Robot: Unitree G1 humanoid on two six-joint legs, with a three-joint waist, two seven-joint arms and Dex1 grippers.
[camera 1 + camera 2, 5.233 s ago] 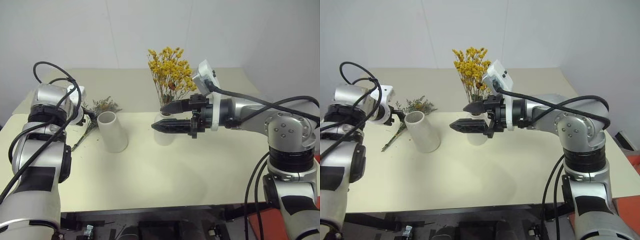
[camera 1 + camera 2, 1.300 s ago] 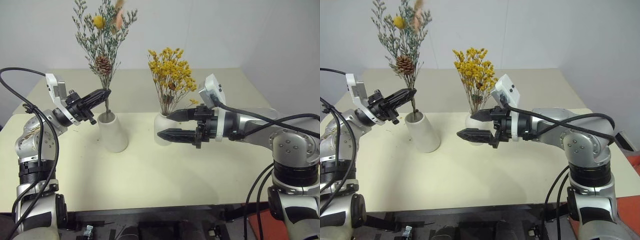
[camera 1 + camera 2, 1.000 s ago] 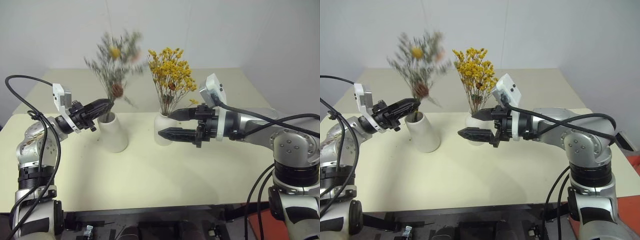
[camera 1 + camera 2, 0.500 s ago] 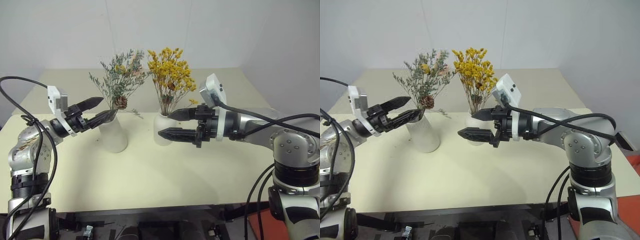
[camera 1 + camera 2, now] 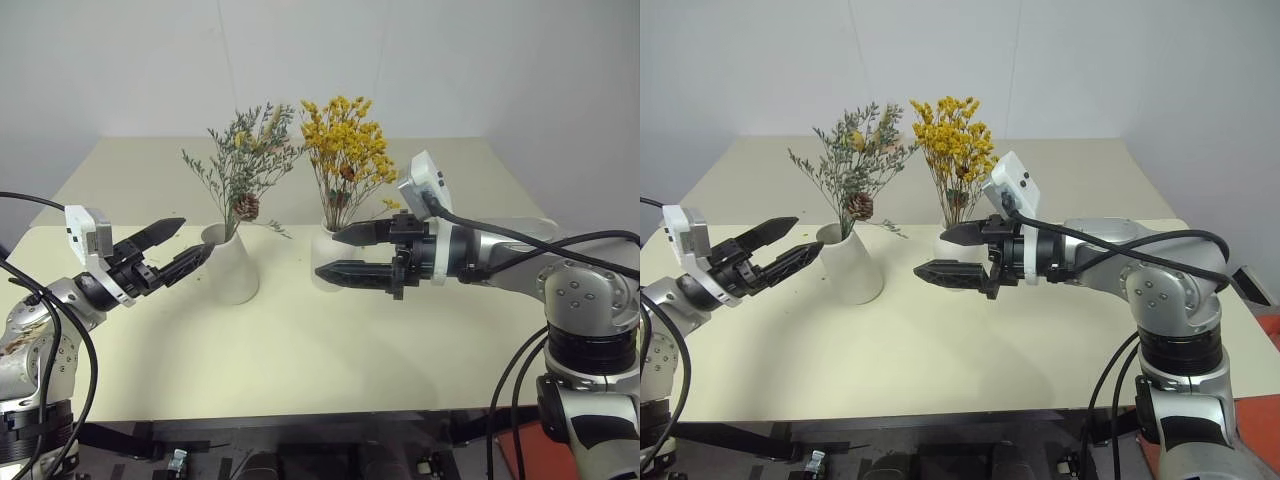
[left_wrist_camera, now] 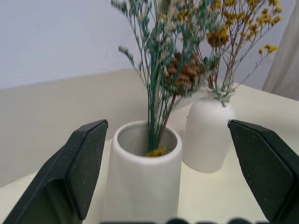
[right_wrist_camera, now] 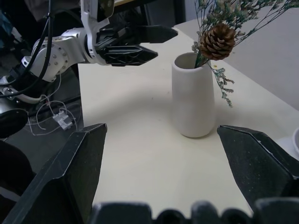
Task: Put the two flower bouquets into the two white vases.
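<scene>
Spanning the scene, a cream table (image 5: pixel 300 350) carries every item listed below.

Right arm (image 5: pixel 520 250): silver, reaching across from the right, ending in the right gripper (image 5: pixel 335 253). Its two black fingers (image 5: pixel 352 234) stand wide apart, one above the other, holding nothing. The gripper sits in front of the bottle-shaped vase, whose lower body it partly hides in the head views.

Left arm (image 5: pixel 50 310): low at the left edge, ending in the left gripper (image 5: pixel 180 243). Its fingers are spread wide and empty, tips pointing at the wide-mouthed vase from just beside it, apart from it. In the left wrist view both fingers (image 6: pixel 79 172) frame that vase with clear gaps on either side.

Wide-mouthed vase (image 5: pixel 232 265): matte white tapered cylinder, upright on the table, left of the other vase and near it.

Bottle-shaped vase (image 6: pixel 208 133): matte white, rounded shoulders, upright, just right of the first.

Yellow bouquet (image 5: pixel 345 150): bright yellow-orange blossoms on thin stems, standing in the bottle-shaped vase.

Grey-green bouquet (image 5: pixel 245 165): muted sprigs, stems down inside the wide-mouthed vase, leaning against its rim toward the yellow bouquet; the two heads nearly meet.

Pine cone (image 5: pixel 245 207): small, brown, hanging among the grey-green stems just above the vase mouth.
</scene>
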